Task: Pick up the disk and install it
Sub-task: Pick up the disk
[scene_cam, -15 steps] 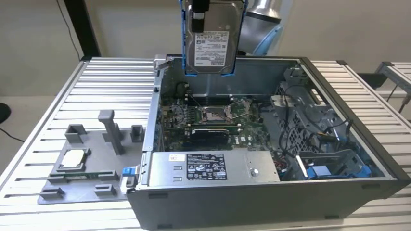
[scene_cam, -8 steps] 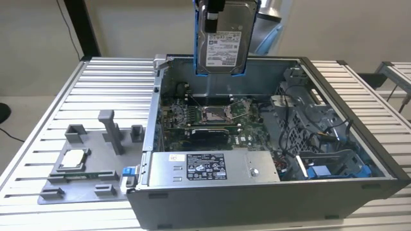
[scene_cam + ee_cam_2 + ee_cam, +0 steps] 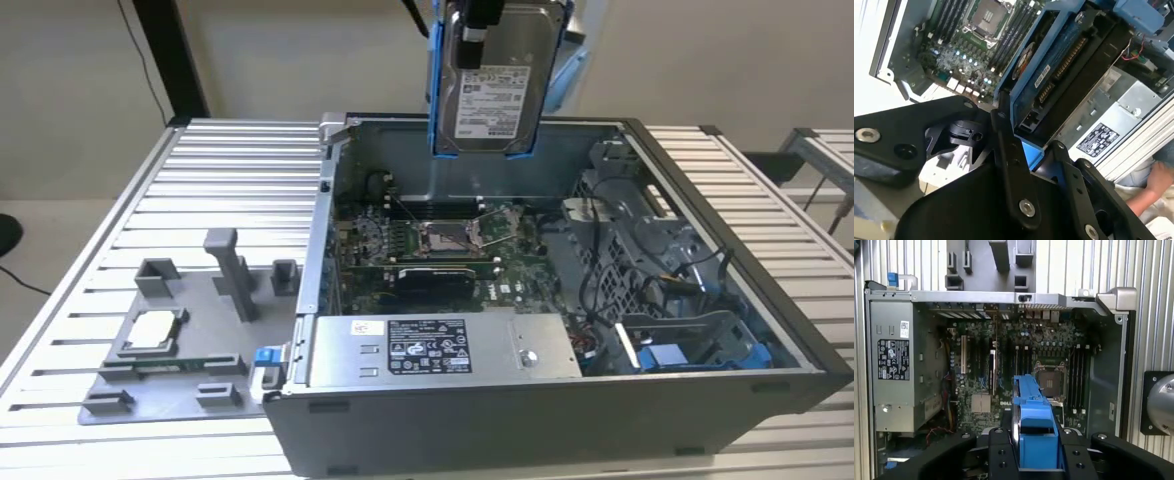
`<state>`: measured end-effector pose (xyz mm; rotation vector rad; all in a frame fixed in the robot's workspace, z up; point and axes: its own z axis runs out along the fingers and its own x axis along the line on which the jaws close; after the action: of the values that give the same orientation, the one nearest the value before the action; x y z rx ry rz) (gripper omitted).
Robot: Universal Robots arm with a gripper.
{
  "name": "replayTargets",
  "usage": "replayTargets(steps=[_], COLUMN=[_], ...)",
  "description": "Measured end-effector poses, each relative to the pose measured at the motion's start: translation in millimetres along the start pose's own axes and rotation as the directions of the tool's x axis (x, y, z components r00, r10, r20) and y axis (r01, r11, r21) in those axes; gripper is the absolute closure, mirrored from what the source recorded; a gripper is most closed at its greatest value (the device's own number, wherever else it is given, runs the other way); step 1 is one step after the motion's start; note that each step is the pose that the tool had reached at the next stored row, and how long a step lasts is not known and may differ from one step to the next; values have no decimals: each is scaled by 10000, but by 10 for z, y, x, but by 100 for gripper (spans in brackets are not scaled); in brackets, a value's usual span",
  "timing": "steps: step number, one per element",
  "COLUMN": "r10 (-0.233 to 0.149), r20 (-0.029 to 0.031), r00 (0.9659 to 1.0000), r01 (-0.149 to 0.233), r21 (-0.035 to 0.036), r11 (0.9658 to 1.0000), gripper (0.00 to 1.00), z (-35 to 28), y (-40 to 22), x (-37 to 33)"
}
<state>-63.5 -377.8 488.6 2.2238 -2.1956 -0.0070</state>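
Observation:
The disk [image 3: 491,95], silver-grey with a white label and a blue bracket around it, hangs upright above the back wall of the open computer case [image 3: 441,420]. My gripper [image 3: 475,25] is shut on its top edge. In the second wrist view the disk's [image 3: 1054,65] connector side shows, clamped between my black fingers [image 3: 1010,150]. The first wrist view looks along the disk [image 3: 1032,415] edge-on, its blue bracket between the fingers [image 3: 999,452], with the motherboard [image 3: 1024,355] far below it.
Inside the case lie the motherboard [image 3: 441,245], a silver power supply box [image 3: 441,348] with a black label, and a blue-trimmed drive bay [image 3: 687,345]. A grey fixture plate [image 3: 187,330] with a small silver chip [image 3: 151,328] sits at the exterior view's left. A person's hand [image 3: 1154,187] rests beside the case.

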Motion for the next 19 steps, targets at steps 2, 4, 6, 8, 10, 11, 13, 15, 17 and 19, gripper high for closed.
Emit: replayTargets(steps=[2, 4, 6, 8, 10, 11, 13, 15, 17, 19], r10=[1, 0, 1, 1, 0, 1, 0, 1, 0, 1], r20=[0, 0, 0, 0, 0, 1, 1, 1, 0, 0], r00=[10000, 10000, 10000, 10000, 10000, 10000, 10000, 10000, 10000, 10000], r01=[-1, 0, -1, -1, 0, -1, 0, -1, 0, -1], r21=[0, 0, 0, 0, 0, 0, 1, 0, 0, 0], r11=[10000, 10000, 10000, 10000, 10000, 10000, 10000, 10000, 10000, 10000], gripper=[100, 100, 100, 100, 100, 100, 100, 100, 100, 100], z=[-1, -2, -3, -5, -6, -6, -7, -8, -9, -10], y=[-69, -145, -222, -301, -378, -412, -487, -554, -622, -689], x=[1, 2, 3, 4, 5, 5, 7, 7, 8, 8])
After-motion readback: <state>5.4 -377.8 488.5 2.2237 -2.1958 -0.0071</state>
